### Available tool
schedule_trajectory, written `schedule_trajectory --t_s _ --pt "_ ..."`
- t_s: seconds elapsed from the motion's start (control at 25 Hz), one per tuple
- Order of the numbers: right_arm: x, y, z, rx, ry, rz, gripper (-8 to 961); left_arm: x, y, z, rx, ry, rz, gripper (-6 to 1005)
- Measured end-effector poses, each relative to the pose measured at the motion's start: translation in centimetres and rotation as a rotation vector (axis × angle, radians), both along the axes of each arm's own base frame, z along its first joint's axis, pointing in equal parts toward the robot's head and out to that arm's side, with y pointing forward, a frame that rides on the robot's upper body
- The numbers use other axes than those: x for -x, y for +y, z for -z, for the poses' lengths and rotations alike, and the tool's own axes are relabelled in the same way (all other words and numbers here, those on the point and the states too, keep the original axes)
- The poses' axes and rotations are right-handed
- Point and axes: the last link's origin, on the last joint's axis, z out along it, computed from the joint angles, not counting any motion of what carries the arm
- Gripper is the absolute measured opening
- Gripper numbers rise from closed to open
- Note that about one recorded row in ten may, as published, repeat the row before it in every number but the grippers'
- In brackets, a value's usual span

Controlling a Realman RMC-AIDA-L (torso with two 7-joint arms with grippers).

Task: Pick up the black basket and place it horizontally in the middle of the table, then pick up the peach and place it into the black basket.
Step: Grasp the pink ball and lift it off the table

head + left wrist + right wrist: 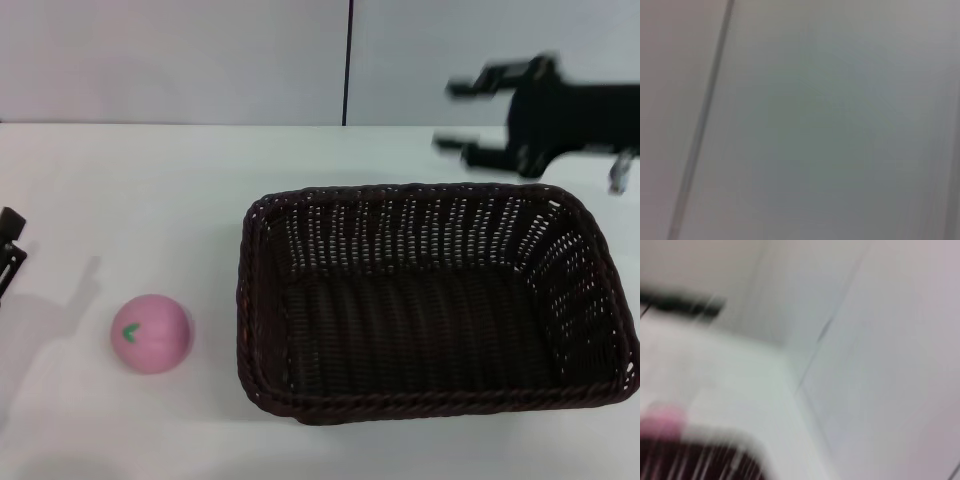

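The black basket (430,300) lies lengthwise across the white table (150,180), right of the middle, and it holds nothing. The pink peach (151,333) sits on the table to its left, leaf mark facing me. My right gripper (455,115) hangs in the air beyond the basket's far right rim, fingers spread open and empty. My left gripper (8,250) shows only as a black part at the left edge, left of the peach. The right wrist view shows the basket rim (700,460) and a bit of the peach (662,422), both blurred.
A pale grey wall with a dark vertical seam (348,60) stands behind the table. The left wrist view shows only wall with a seam (702,120).
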Motion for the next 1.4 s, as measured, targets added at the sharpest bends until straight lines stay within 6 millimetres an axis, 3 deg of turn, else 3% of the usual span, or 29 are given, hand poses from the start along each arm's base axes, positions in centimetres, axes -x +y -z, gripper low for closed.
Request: schedule_trajectory --t_s 0.04,0.16,0.2,0.32,0.36,0.4,0.44,0.48,0.52,0.6,0.8,0.88,1.4 --pt "0.0 0.0 0.0 0.000 0.000 0.000 528 0.0 0.0 0.0 0.000 0.000 0.000 694" --pt "-1.3 -1.5 -2.1 -0.072 0.273 0.072 531 0.3 0.1 -1.6 0.149 -0.014 0.069 692" --pt "-2.7 -2.6 -2.8 -0.125 0.410 0.112 531 0.3 0.1 -1.6 0.149 -0.014 0.069 691" --pt "-4.4 -3.6 -3.0 -0.178 0.523 0.158 531 0.3 0.3 -2.2 0.224 -0.015 0.092 689" --pt "-5.4 -4.2 -2.9 -0.201 0.592 0.187 531 0.3 0.3 -2.2 0.224 -0.015 0.092 688" --pt "-7.3 -5.5 -2.5 -0.246 0.722 0.233 531 0.4 0.7 -3.1 0.359 -0.002 0.109 687" --pt "-7.3 -5.5 -2.5 -0.246 0.722 0.233 531 0.4 0.7 -3.1 0.359 -0.002 0.109 686" --pt "-9.0 -6.8 -2.1 -0.313 0.823 0.265 531 0.4 0.7 -3.1 0.359 -0.002 0.109 685" --pt "-9.0 -6.8 -2.1 -0.313 0.823 0.265 531 -0.1 1.6 -2.4 0.546 0.044 0.128 685" --pt "-10.7 -7.9 -1.3 -0.384 0.883 0.321 531 0.0 1.8 -1.8 0.573 0.065 0.123 683" --pt "-11.5 -8.4 -0.7 -0.390 0.897 0.369 531 0.3 1.9 -0.5 0.585 0.099 0.104 679" --pt "-11.6 -8.5 -0.7 -0.391 0.897 0.375 531 0.6 1.7 0.5 0.634 0.135 0.093 678" --pt "-12.2 -8.6 -0.3 -0.396 0.896 0.416 530 1.0 1.7 2.6 0.732 0.163 0.056 667"
